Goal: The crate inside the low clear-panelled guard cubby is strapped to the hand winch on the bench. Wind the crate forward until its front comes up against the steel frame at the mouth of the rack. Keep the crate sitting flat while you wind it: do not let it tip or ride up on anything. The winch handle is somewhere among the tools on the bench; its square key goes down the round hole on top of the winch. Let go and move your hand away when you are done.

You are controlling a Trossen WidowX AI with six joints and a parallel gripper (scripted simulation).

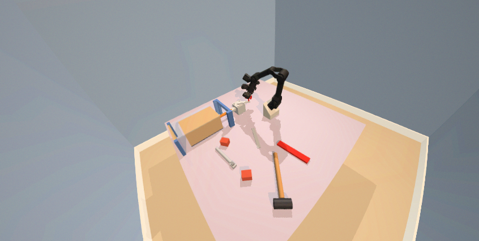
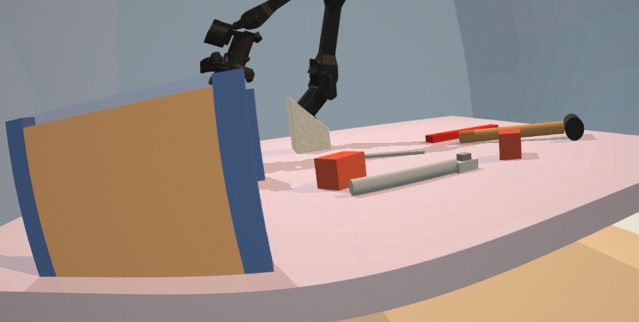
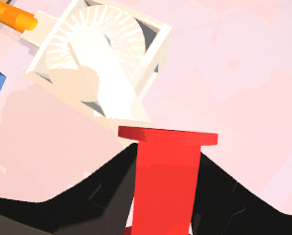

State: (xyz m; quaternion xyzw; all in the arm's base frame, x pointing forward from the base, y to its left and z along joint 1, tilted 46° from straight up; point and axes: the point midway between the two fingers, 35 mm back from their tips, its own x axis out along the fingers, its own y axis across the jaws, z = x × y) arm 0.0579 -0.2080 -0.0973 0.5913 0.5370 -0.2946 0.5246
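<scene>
The tan crate (image 1: 200, 124) sits flat inside the clear-panelled cubby. Its front stands a short gap behind the blue frame (image 1: 230, 118) (image 2: 229, 163). An orange strap (image 1: 223, 114) (image 3: 11, 15) runs from it towards the pale winch (image 1: 239, 108) (image 3: 160, 51). The winch handle's pale arm (image 3: 105, 73) lies across the winch top, with its inner end over the middle. My gripper (image 1: 248, 97) (image 3: 163, 153) is shut on the handle's upright red grip (image 3: 167, 197), off one side of the winch. The square key is hidden. In the exterior view the fingertips and winch are hidden behind the frame.
A red block (image 1: 224, 141) (image 2: 340, 170) and grey wrench-like tool (image 1: 226, 157) (image 2: 404, 177) lie beside the cubby. Farther off are a thin pale strip (image 1: 255, 138), another red block (image 1: 246, 175), a red bar (image 1: 293, 151) and a mallet (image 1: 282, 203).
</scene>
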